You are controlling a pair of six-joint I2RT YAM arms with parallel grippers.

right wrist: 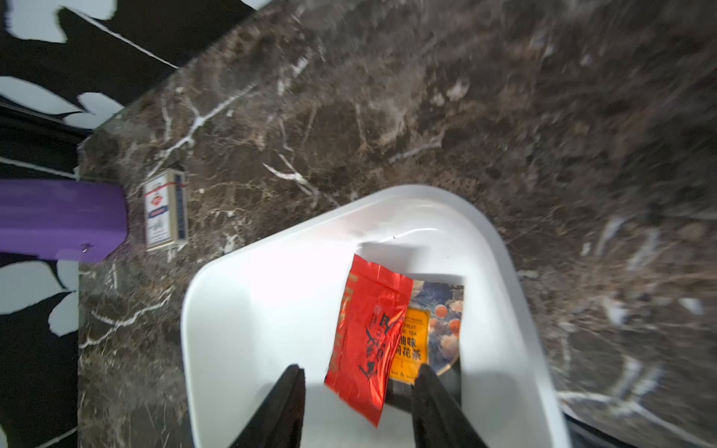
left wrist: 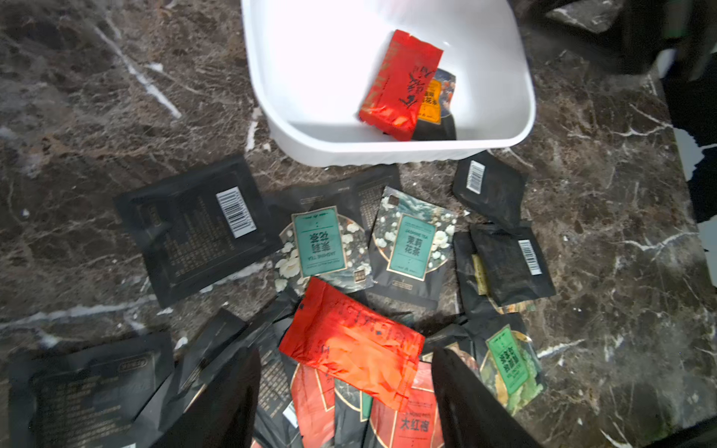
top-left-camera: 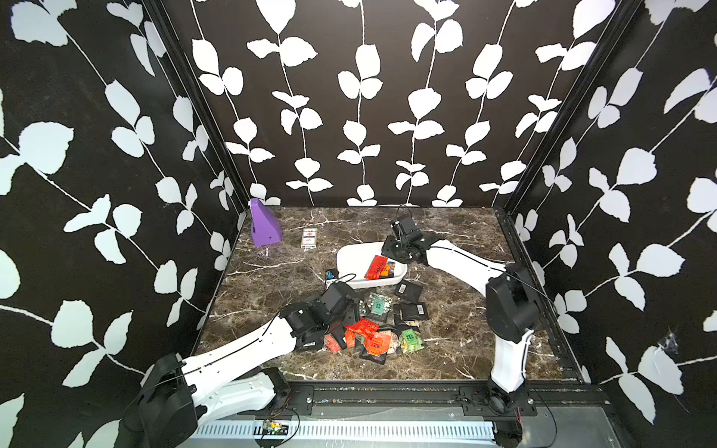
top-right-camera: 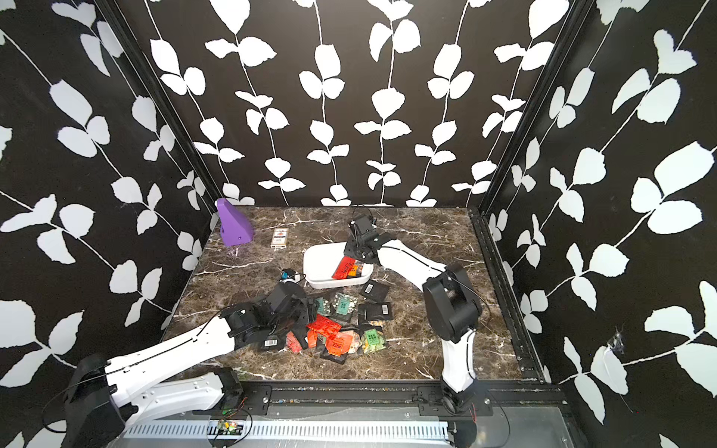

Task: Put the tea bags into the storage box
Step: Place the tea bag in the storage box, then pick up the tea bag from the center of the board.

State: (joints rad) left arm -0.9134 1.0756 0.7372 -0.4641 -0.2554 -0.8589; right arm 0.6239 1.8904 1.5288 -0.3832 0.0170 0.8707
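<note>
Status: my right fingers (right wrist: 360, 366) spread, empty, above red bag (right wrist: 368, 333) in box (right wrist: 252, 310); left fingers (left wrist: 345, 351) spread, empty, above bags (left wrist: 403, 248) on table (left wrist: 116, 97).

Robot laboratory test cell: leaf-patterned wall panels (top-left-camera: 388, 116) enclose a marble-look tabletop (top-left-camera: 465, 349); left arm (top-left-camera: 240, 345) and right arm (top-left-camera: 461, 258) mount on a black front rail (top-left-camera: 388, 397).

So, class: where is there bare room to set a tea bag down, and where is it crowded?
Bare: half of the storage box, toward the purple block; the marble between that block, the white packet and the box. Crowded: the box's red sachet end; the tea bags heaped before it.
</note>
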